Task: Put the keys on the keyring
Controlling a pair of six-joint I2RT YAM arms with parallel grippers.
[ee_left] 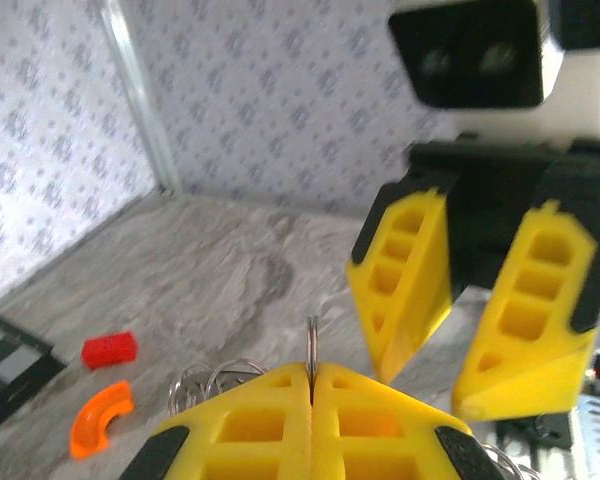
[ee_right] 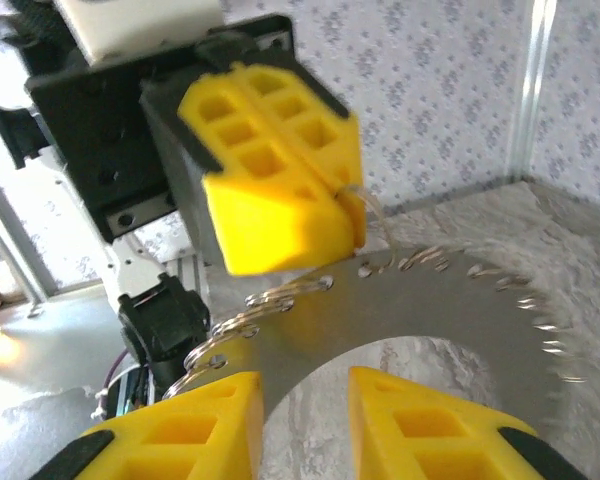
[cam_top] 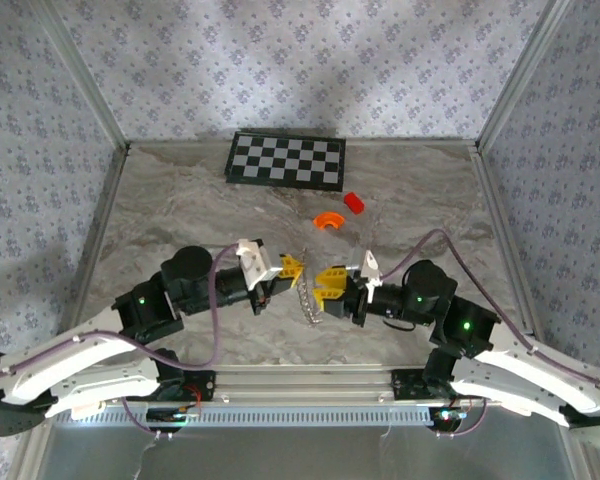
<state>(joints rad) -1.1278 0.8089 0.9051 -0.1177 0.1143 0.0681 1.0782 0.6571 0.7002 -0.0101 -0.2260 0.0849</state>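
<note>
Near the table's (cam_top: 180, 200) front edge, the left gripper (ee_left: 311, 392) clamps a thin ring (ee_left: 312, 338) while the right gripper (ee_right: 305, 405) is closing, so a hand-over seems under way.

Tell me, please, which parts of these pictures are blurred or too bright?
Top external view: soft shadows cross the back wall and a light strip glares at the near edge. Left wrist view: the right end effector close by is blurred. Right wrist view: the left end effector, shut on a thin ring, is soft; the metal plate shines.
</note>
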